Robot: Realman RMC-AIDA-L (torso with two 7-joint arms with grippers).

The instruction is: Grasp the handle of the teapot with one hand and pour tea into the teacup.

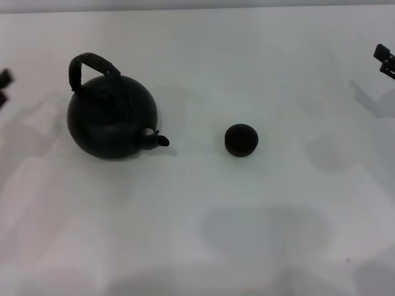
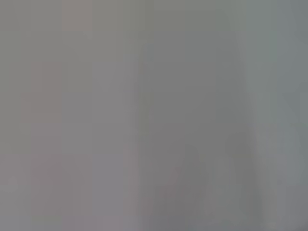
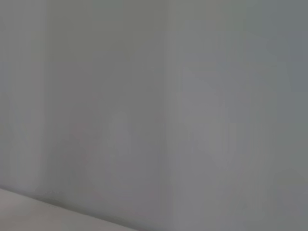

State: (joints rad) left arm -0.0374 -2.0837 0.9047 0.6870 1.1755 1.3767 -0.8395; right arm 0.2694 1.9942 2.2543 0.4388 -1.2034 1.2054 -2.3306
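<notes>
The round black metal teapot (image 1: 112, 120) stands upright on the white worktop (image 1: 278, 234), well clear of both hands, its arched handle (image 1: 91, 65) free. The small dark teacup (image 1: 240, 139) sits beyond its spout (contents unreadable). The left hand (image 1: 4, 86) moves at one edge and the right hand (image 1: 385, 60) waits at the other; the left's fingers are apart, but I cannot tell whether the right's are apart or together. This fits either before pouring or after setting down.

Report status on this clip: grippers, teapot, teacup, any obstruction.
Left gripper moving and right gripper parked at table edges, holding nothing. Round black teapot upright, arched handle free, spout toward small dark teacup. White table between them unobstructed.
</notes>
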